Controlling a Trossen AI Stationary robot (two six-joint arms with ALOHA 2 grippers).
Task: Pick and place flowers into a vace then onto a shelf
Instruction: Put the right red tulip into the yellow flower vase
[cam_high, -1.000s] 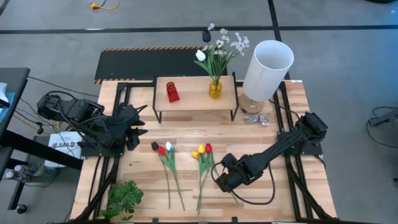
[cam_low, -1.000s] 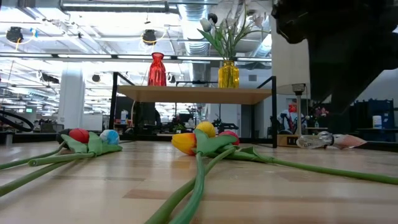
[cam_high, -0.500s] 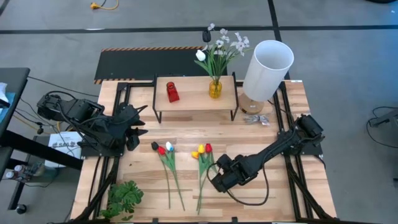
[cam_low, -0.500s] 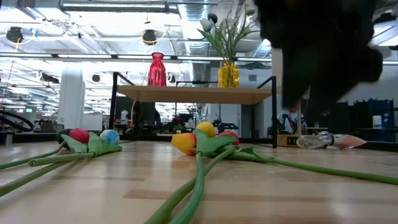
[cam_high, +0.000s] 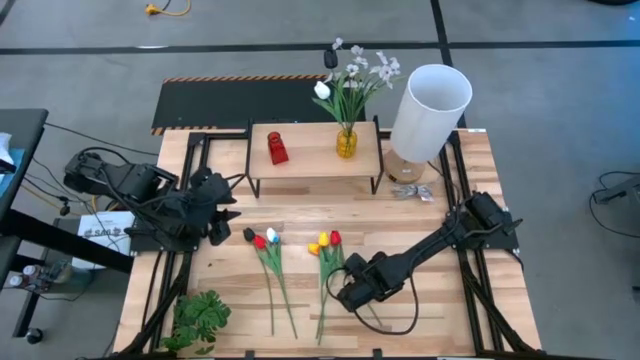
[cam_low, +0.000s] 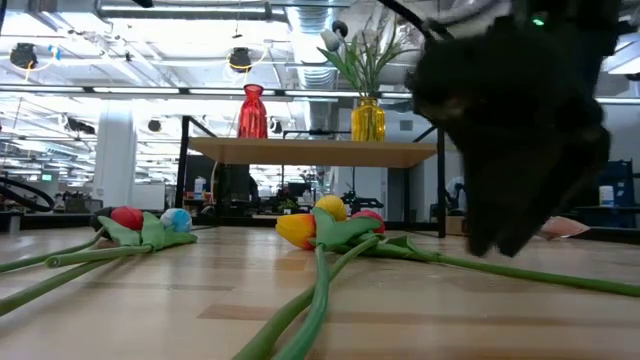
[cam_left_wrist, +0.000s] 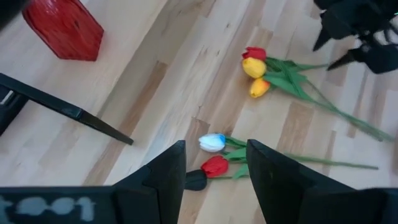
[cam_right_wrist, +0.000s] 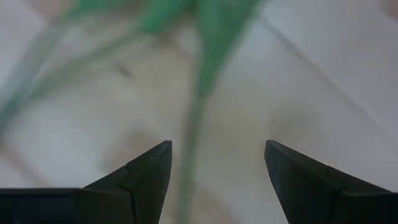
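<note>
Overhead, the right gripper (cam_high: 345, 293) is low over the pale wooden table (cam_high: 440, 330), its fingers spread apart and empty, right at the green stems of the red-and-yellow tulip bunch (cam_high: 325, 243). A second bunch of red, white and dark tulips (cam_high: 261, 239) lies just to the left of it. The left gripper (cam_high: 222, 203) waits near the table's left edge, jaws parted, holding nothing. Behind the flowers stands the low light-wood shelf on black legs (cam_high: 310, 152), carrying a small red glass vase (cam_high: 277, 148) and a yellow glass vase (cam_high: 345, 142) filled with white blossoms.

At table height, both bunches lie flat, and the right arm is a dark mass hanging over the stems at the right.

From the left wrist, the red, white and dark heads lie just ahead of its separated fingers (cam_left_wrist: 163, 175).

From the right wrist, a green stem (cam_right_wrist: 200, 81), probably from the red-and-yellow bunch, runs between the wide-set fingertips (cam_right_wrist: 149, 163), untouched as far as the soft focus allows.
</note>
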